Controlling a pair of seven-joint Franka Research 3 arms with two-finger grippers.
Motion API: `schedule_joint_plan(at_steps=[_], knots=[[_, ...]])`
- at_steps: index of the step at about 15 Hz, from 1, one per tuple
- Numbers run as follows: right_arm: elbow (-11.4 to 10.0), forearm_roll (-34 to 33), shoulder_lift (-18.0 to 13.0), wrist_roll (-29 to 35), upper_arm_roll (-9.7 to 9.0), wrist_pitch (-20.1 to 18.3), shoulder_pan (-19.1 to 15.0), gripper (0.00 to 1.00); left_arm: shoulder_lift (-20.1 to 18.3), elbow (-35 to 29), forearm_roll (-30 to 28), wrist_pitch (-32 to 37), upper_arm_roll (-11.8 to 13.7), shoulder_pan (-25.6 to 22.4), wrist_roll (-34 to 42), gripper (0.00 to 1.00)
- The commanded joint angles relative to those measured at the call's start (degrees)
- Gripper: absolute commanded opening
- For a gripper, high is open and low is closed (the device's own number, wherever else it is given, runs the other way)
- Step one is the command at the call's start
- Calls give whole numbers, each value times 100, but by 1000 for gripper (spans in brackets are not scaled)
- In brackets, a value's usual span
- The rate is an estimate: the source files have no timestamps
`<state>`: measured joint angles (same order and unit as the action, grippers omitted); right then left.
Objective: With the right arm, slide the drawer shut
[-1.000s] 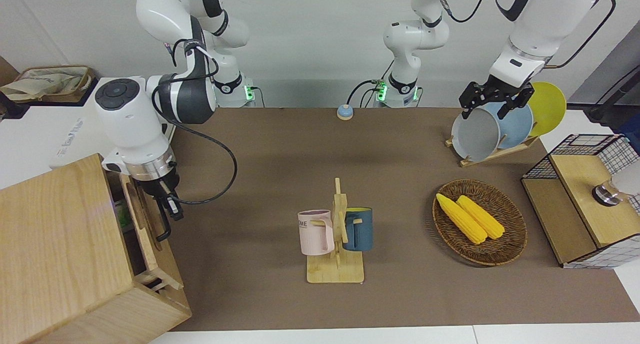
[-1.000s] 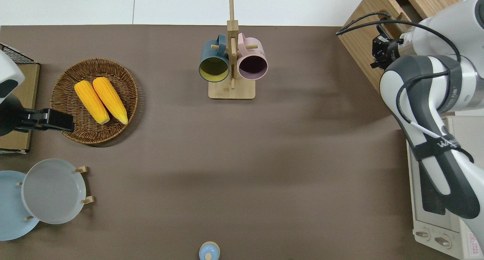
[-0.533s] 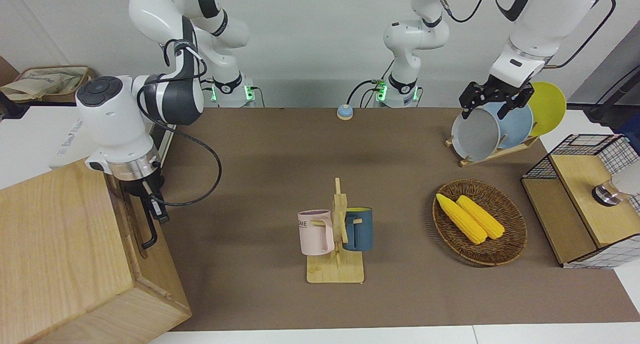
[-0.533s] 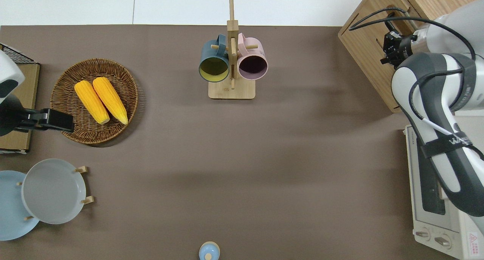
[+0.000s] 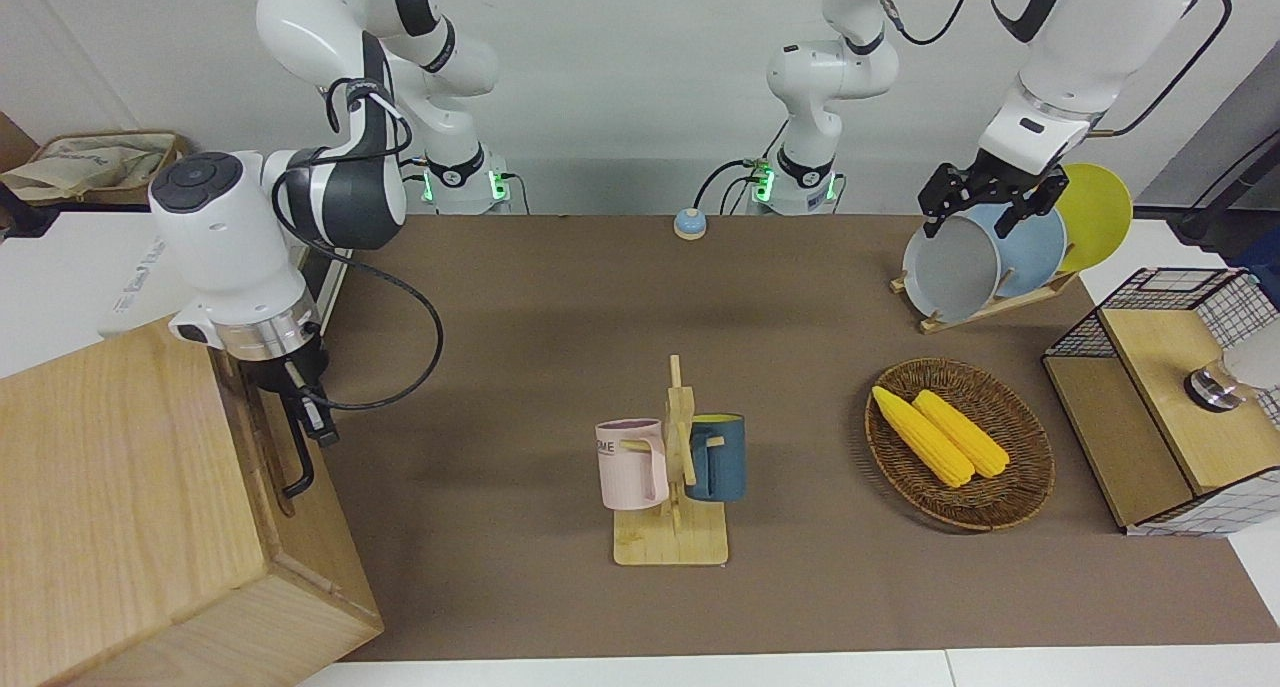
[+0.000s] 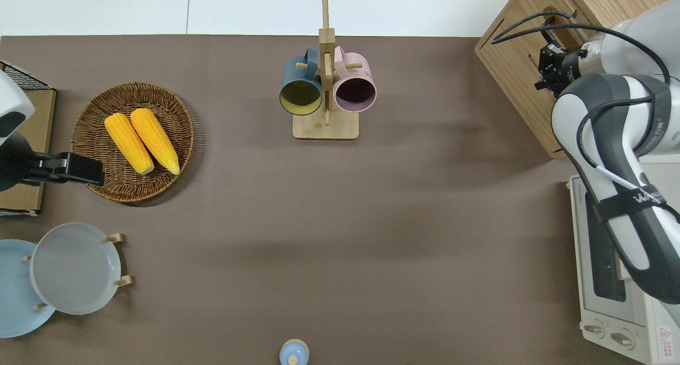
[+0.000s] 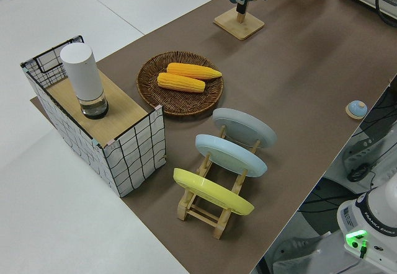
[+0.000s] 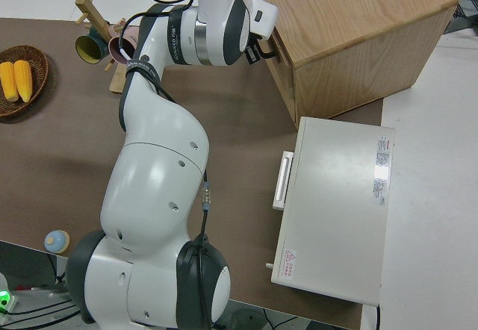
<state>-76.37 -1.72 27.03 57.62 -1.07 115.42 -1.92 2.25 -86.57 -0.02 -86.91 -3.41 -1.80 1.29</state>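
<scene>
I have the right gripper [image 5: 305, 417] pressed up against the front of the drawer [image 5: 262, 437], right at the black bar handle [image 5: 300, 457]. The drawer sits in the big wooden cabinet [image 5: 130, 507] at the right arm's end of the table [image 5: 560, 307], by the table edge farthest from the robots. From the front view the drawer front looks level with the cabinet face, with no gap I can see, so I think it is pushed all the way in, or very nearly.

What matters most to me is which way the drawer lies from my fingers. The drawer front is on the cabinet side of the gripper, and the open table is on the opposite side. So any last push must go straight into the cabinet, and a pull away must go out toward the middle of the table. The handle's long line runs along the drawer front, across the push.

The fingers are closed, and they do not hold the bar.

The right arm is the one at the cabinet. The left arm is parked.
</scene>
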Motion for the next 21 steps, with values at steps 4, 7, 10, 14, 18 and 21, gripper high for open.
schedule_joint_plan(at_steps=[4, 7, 10, 14, 18, 21], knots=[[140, -39, 110, -428, -112, 270, -432, 0, 74, 149, 98, 113, -37, -22, 55, 993], [140, -48, 110, -410, -201, 279, -459, 0, 65, 149, 98, 113, -37, -22, 55, 993], [131, -91, 101, -392, -210, 209, -371, 0, 65, 149, 98, 113, -37, -22, 55, 993], [114, -48, 66, -427, -271, -97, -81, 0, 65, 149, 98, 113, -37, -22, 55, 993], [105, -12, -127, -393, -271, -475, 375, 0, 65, 149, 98, 113, -37, -22, 55, 993], [105, -39, -373, -436, -262, -1011, 684, 0, 65, 149, 98, 113, -37, -22, 55, 993]])
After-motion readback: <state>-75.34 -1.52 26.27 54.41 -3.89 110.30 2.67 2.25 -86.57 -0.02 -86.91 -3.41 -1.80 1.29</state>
